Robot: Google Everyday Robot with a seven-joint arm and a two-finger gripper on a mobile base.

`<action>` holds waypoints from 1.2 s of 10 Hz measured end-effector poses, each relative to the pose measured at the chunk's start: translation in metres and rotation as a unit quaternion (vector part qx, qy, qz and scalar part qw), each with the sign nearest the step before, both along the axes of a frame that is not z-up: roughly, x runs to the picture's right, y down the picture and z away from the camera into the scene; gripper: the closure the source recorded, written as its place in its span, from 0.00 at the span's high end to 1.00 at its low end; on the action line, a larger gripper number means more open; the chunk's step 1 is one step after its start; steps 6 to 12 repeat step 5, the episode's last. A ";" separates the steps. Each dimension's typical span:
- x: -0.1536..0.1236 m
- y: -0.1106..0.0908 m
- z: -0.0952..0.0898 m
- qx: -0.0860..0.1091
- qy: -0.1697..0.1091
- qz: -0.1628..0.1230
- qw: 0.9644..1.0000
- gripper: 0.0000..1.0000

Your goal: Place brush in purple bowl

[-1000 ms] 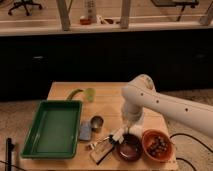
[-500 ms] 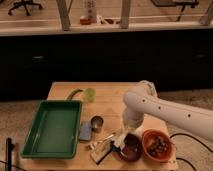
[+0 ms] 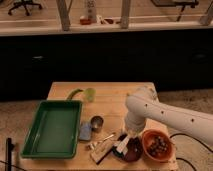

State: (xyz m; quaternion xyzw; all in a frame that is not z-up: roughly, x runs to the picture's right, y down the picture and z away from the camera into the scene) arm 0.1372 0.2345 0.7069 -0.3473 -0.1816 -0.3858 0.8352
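Note:
The purple bowl (image 3: 132,151) sits near the table's front edge, just left of the orange-brown bowl (image 3: 157,145). My gripper (image 3: 123,141) hangs from the white arm (image 3: 150,112) and is low over the purple bowl's left rim. A slim white stick (image 3: 120,146) slants down under the gripper onto that rim; it looks like the brush's handle. Its dark head is hidden. I cannot tell whether the gripper holds it.
A green tray (image 3: 50,129) fills the table's left side. A metal cup (image 3: 96,122) and a blue-grey item (image 3: 85,132) stand beside it. A tan block (image 3: 100,155) and a pale utensil (image 3: 103,140) lie left of the purple bowl. A green cup (image 3: 90,94) stands at the back.
The arm has shifted a little right and lower, with the gripper still over the purple bowl's left rim. The other things have not moved.

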 end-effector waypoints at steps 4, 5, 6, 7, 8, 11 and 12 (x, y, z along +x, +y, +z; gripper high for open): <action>0.008 0.008 0.003 -0.017 -0.004 -0.017 1.000 0.06; 0.009 0.008 0.004 -0.021 -0.005 -0.020 1.000 0.17; 0.009 0.008 0.004 -0.021 -0.005 -0.020 1.000 0.17; 0.009 0.008 0.004 -0.021 -0.005 -0.020 1.000 0.17; 0.009 0.008 0.004 -0.021 -0.005 -0.020 1.000 0.17; 0.009 0.008 0.004 -0.021 -0.005 -0.020 1.000 0.17; 0.009 0.008 0.004 -0.021 -0.005 -0.020 1.000 0.17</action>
